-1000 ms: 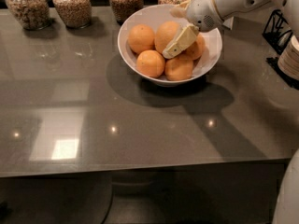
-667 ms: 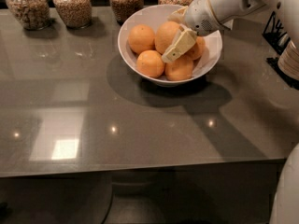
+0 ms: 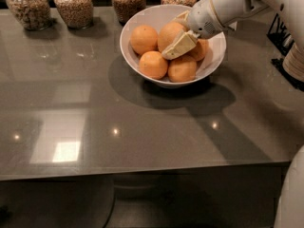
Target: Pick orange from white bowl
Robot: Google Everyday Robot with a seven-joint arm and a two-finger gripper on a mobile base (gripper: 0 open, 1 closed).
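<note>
The pincer (image 3: 173, 37) is down inside the white bowl (image 3: 151, 16), right against the orange (image 3: 167, 31), which is the biggest fruit and lies in the middle of the pile. I cannot tell if the pincer is already closed on it or only set around it. The orange is not lifted: it rests in the bowl among the other oranges, so I judge that the reaching is finished and that the firm grip, the lifting and the carrying out over the rim are left to do.

The orange has a smooth, slightly dimpled skin of yellow-orange colour and a round form. The pincer covers its lower right part. Two smaller oranges (image 3: 153, 64) lie just below and left of the pincer, one further left of it, and one is half hidden right under the pincer's body. They all touch each other, so in my opinion a neighbour could roll when the big one goes up.

The bowl stands on the dark worktop (image 3: 142, 127), with glass jars (image 3: 73, 4) well to the left behind the pincer.
</note>
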